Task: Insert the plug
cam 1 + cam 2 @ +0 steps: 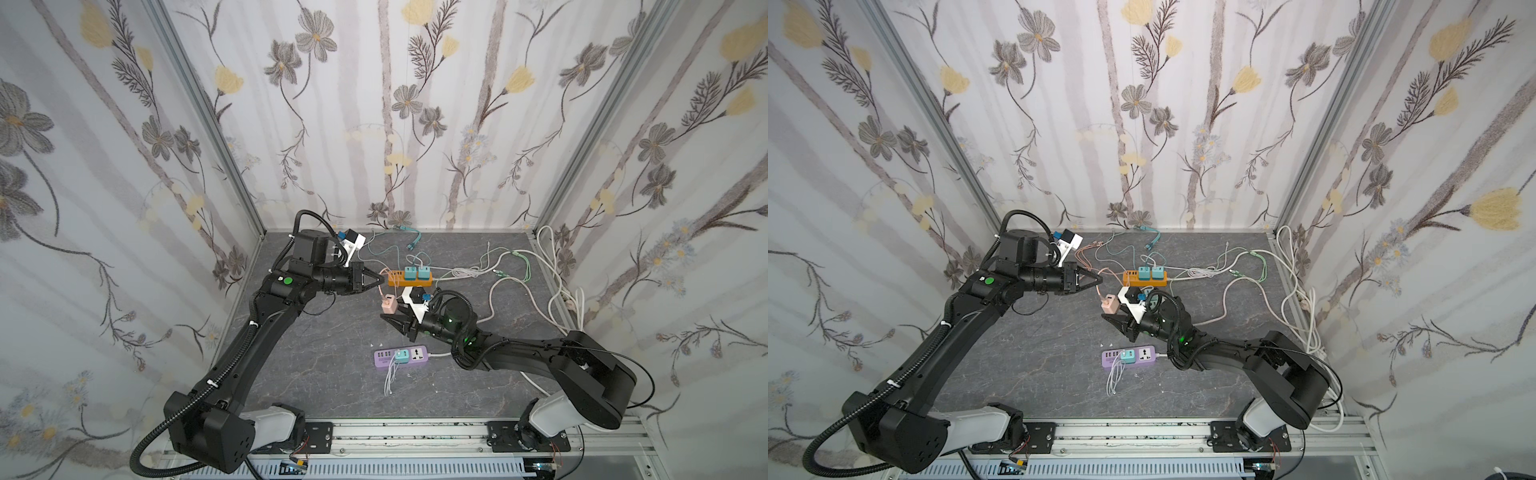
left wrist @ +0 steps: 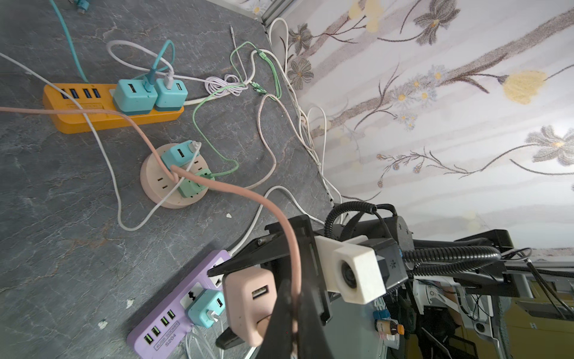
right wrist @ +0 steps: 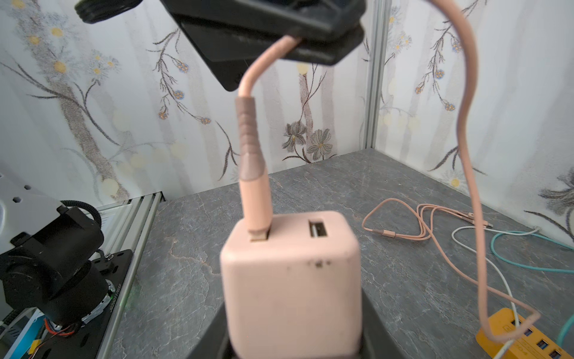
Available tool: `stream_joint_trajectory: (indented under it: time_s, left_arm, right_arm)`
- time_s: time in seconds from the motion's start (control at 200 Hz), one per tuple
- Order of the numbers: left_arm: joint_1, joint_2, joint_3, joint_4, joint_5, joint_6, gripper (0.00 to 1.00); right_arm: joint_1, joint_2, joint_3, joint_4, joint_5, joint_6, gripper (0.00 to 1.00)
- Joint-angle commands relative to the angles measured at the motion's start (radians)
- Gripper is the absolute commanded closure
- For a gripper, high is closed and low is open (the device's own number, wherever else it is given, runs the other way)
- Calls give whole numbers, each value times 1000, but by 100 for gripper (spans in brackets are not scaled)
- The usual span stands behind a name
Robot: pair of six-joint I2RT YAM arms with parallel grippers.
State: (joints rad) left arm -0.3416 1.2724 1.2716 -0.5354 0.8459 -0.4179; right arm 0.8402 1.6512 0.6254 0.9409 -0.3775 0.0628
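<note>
A pink charger block stands between the fingers of my right gripper, which press on both its sides. The pink USB plug sits in one of the block's two ports, with a sliver of metal showing. The other port is empty. Just above it my left gripper is shut on the pink cable. In both top views the block hangs mid-table between the left gripper and the right gripper.
A purple power strip with a teal charger lies near the front. An orange strip carrying two teal chargers lies behind. A round pink socket hub holds two more. Loose cables spread over the back right.
</note>
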Motion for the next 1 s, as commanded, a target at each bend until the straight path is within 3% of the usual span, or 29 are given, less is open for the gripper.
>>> stream_joint_trajectory:
  time_s: [0.0,0.11,0.2,0.31,0.425,0.59,0.804,0.994]
  left_arm:
    - [-1,-5,3,-72,-186,22,62]
    - [-1,-8,-3,-91,-226,44,39]
    - [-1,-47,-13,-92,-206,72,32]
    - [-11,-70,-11,-129,-95,159,23]
    - [-46,-105,16,-207,-170,263,14]
    - [-89,-72,65,-291,-252,334,15]
    - [-139,-16,68,-289,-248,319,16]
    - [-148,-9,-25,-137,-96,236,18]
  right_arm:
    - [-1,-54,-10,-92,59,-67,71]
    - [-1,-110,-5,-254,96,-186,72]
    - [-1,-139,13,-376,137,-294,72]
    - [-1,-159,63,-529,171,-408,72]
    - [0,-164,112,-638,198,-471,72]
    - [21,-184,129,-661,202,-547,71]
    - [51,-206,125,-619,251,-566,71]
    - [72,-198,131,-590,307,-574,71]
